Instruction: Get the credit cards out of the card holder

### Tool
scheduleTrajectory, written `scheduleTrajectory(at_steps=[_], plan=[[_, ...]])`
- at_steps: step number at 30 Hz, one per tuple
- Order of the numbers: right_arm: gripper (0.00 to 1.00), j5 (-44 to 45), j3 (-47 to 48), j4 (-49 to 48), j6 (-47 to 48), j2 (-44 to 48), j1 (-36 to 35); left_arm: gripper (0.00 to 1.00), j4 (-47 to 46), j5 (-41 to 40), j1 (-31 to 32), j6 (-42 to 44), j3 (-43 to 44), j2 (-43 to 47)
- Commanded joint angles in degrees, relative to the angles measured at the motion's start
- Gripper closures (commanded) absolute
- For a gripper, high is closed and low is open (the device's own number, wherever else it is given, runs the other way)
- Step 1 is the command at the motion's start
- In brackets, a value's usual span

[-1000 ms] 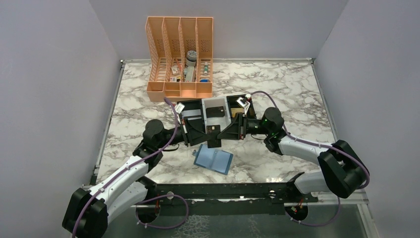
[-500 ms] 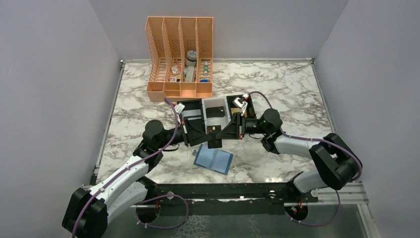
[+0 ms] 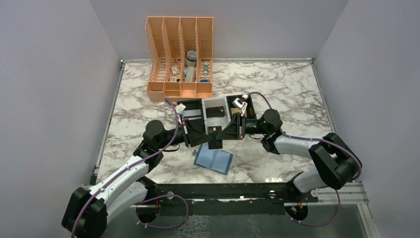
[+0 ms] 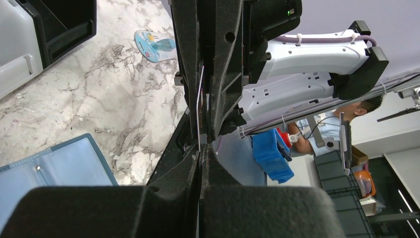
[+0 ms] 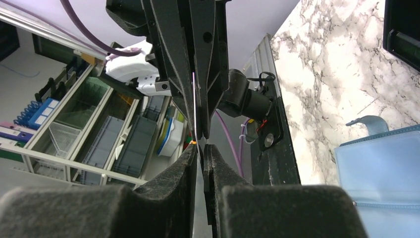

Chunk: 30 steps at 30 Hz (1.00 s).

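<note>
The light-blue card holder (image 3: 213, 159) lies open and flat on the marble table; it also shows in the left wrist view (image 4: 64, 163) and the right wrist view (image 5: 381, 173). A black credit card (image 3: 214, 143) hangs above it, held flat between the two grippers. My left gripper (image 3: 207, 135) is shut on the card, which shows edge-on (image 4: 199, 109) in the left wrist view. My right gripper (image 3: 222, 134) meets it from the right. Its jaws straddle the card's edge (image 5: 195, 109) with a narrow gap still between them.
A black-and-white three-compartment tray (image 3: 216, 101) stands just behind the grippers, with a dark card in its middle compartment. An orange file rack (image 3: 181, 54) with small items stands further back. A pale blue-and-white packet (image 4: 154, 44) lies on the table.
The right arm has drawn in a little toward the card. The left gripper and the card have stayed in place. The holder has not moved.
</note>
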<state>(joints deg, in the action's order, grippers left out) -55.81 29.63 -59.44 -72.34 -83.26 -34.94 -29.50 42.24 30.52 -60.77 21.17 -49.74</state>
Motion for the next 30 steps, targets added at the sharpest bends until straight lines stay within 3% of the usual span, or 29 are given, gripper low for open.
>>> scheduleTrajectory(at_steps=[1, 10, 16, 20, 23, 30], plan=[[0.88, 0.86, 1.53, 1.45, 1.72, -0.22, -0.74, 1.0, -1.09, 0.33, 0.53, 1.08, -0.23, -0.01], [0.99, 1.35, 0.87, 1.27, 2.12, 0.75, -0.83, 1.0, -1.09, 0.12, 0.7, 1.04, -0.63, 0.4], [0.99, 2.55, 0.28, 2.9, 3.16, 2.01, -0.83, 0.88, -1.09, 0.04, 0.68, 1.46, -2.01, 1.5], [0.99, 2.34, 0.58, 3.31, 3.26, 2.11, -0.83, 0.93, -1.11, 0.58, 0.75, 1.5, -2.74, 1.03], [0.98, 1.67, 1.4, 3.54, 3.39, 1.75, -0.83, 1.0, -1.11, 0.7, 0.81, 1.66, -2.69, 0.7], [0.85, 2.98, 1.88, 5.41, 4.03, 2.24, -0.83, 1.0, -1.09, 0.91, 0.9, 2.15, -2.58, 0.56]])
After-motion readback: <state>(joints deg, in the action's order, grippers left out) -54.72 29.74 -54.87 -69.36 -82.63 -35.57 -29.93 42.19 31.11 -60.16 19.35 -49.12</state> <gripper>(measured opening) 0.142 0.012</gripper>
